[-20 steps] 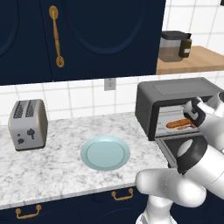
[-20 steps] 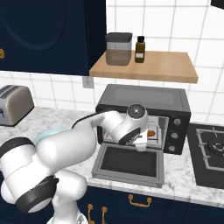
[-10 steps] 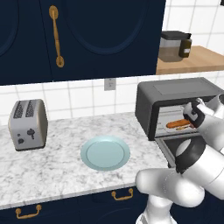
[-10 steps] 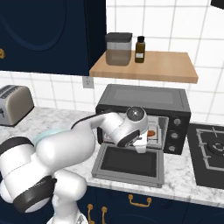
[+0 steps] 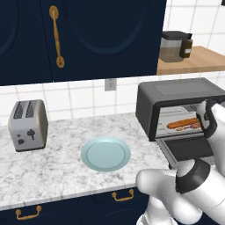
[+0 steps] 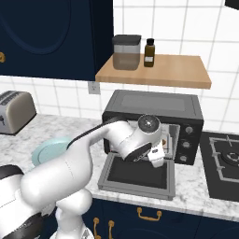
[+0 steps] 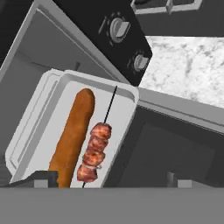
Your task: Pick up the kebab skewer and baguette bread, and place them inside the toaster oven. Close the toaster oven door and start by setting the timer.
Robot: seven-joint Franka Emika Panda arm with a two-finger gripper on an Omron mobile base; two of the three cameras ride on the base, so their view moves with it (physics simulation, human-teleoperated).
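baguette bread [image 7: 72, 133] beside kebab skewer [image 7: 95, 151], lower ends cut off, door [image 6: 137, 175] down

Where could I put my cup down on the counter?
Bare marble lies between the silver toaster and the blue plate, and along the front edge. It is crowded by the toaster oven, where the open toaster oven door and the gripper sit.

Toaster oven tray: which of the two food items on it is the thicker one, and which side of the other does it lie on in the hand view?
The baguette bread, a smooth golden-orange loaf. It lies left of the kebab skewer, a thin stick with reddish meat chunks.
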